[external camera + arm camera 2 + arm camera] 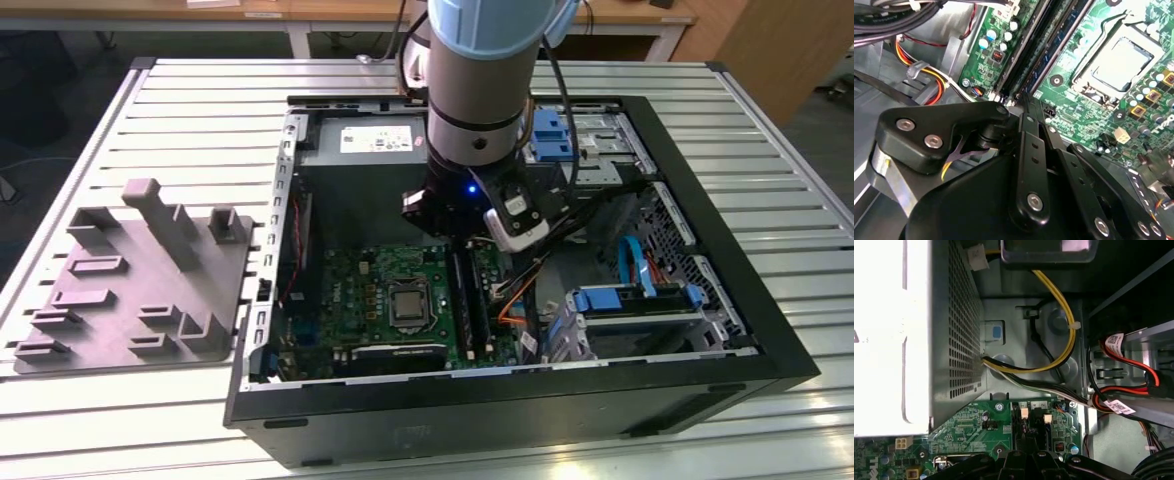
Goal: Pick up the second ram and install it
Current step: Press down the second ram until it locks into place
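One open computer case (527, 400) lies on its side on a ribbed metal bench (801, 180) that spans most of the exterior view. At the left of that frame, right beside the case, a grey plastic block (134, 285) with slots and upright posts rests on the bench. Wooden furniture (761, 40) and pale table legs (296, 40) line the top edge. The arm (474, 90) reaches down into the case, its gripper (1026, 112) just above the green motherboard (387, 270). The jaws are closed. The second ram (463, 300) appears as a dark strip standing along the memory slots, just right of the processor socket (404, 303).
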### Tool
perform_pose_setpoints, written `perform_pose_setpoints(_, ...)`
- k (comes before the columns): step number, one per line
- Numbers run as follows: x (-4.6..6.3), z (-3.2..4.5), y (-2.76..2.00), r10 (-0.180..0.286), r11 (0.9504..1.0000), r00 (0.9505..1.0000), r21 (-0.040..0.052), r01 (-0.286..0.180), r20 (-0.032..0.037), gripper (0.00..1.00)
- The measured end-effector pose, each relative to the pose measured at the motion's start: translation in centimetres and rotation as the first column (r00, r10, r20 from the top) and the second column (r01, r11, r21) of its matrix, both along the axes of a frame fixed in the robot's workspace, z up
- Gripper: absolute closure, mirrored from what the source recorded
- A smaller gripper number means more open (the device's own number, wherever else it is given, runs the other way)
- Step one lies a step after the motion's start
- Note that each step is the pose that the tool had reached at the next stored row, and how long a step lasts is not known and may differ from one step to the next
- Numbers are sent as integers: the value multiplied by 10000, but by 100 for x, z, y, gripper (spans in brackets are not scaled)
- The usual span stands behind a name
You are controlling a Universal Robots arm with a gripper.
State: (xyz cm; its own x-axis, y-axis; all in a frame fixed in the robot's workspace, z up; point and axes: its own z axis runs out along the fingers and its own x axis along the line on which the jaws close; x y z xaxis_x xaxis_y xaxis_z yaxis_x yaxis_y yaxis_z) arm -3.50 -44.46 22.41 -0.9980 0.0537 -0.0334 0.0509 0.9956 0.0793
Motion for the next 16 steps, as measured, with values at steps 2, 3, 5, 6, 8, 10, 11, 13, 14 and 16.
perform_pose_setpoints(2, 0, -1, 0, 0, 10000, 10000, -3, 0, 0, 90)
perform_pose_setpoints(3, 0, -5, 0, 0, 10000, 10000, 1, 0, 1, 90)
perform_pose_setpoints(5, 0, -21, 0, 0, 10000, 10000, 6, 0, 1, 90)
perform_pose_setpoints(6, 0, -30, 0, 0, 10000, 10000, 7, 0, 1, 90)
perform_pose_setpoints(8, 0, -32, 0, 0, 10000, 10000, 6, 0, -1, 90)
perform_pose_setpoints(10, 0, -34, 0, 0, 10000, 10000, 8, 0, 0, 90)
perform_pose_setpoints(11, 0, -35, 0, 0, 10000, 10000, 9, 0, 1, 90)
perform_pose_setpoints(13, 0, -35, 0, 0, 10000, 10000, 8, 0, 0, 90)
perform_pose_setpoints(14, 0, -44, 0, 0, 10000, 10000, 8, 0, 0, 90)
perform_pose_setpoints(16, 0, -61, 0, 0, 10000, 10000, 9, 0, -1, 90)
